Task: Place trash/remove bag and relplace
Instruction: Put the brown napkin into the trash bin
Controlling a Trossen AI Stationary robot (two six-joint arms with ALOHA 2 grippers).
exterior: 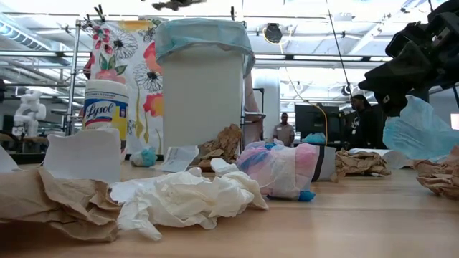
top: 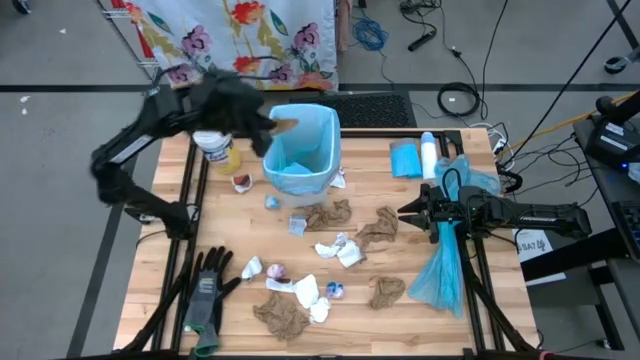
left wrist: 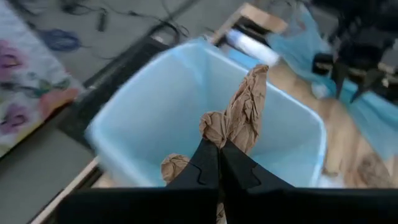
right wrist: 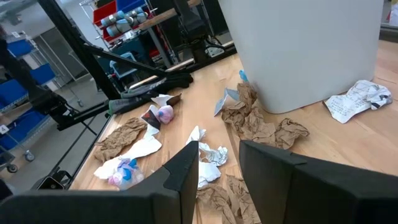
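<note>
A white bin lined with a blue bag point(top: 303, 150) stands at the table's far middle. My left gripper point(top: 268, 128) hangs above its left rim, shut on a crumpled brown paper towel point(left wrist: 245, 106). The towel is over the bin's opening point(left wrist: 155, 118). More trash lies loose on the wood in front of the bin: brown scraps point(top: 330, 214), white wads point(top: 345, 250) and small purple wrappers point(top: 277, 271). My right gripper point(right wrist: 217, 163) rests low at the table's right, pointing toward the bin, open with nothing between its fingers. My left gripper pinches the brown paper towel by its lower crumpled end point(left wrist: 214, 127) between its two fingertips. The fingers slant down from the table's far left. The towel sticks out ahead of the fingers, lifted clear over the bin's opening.
A Lysol canister point(top: 215, 148) stands left of the bin. Black-and-grey gloves point(top: 210, 290) lie near the front left. A loose blue bag point(top: 445, 270) lies beneath my right arm. A blue roll point(top: 405, 158) and a white tube point(top: 429, 155) lie at the far right.
</note>
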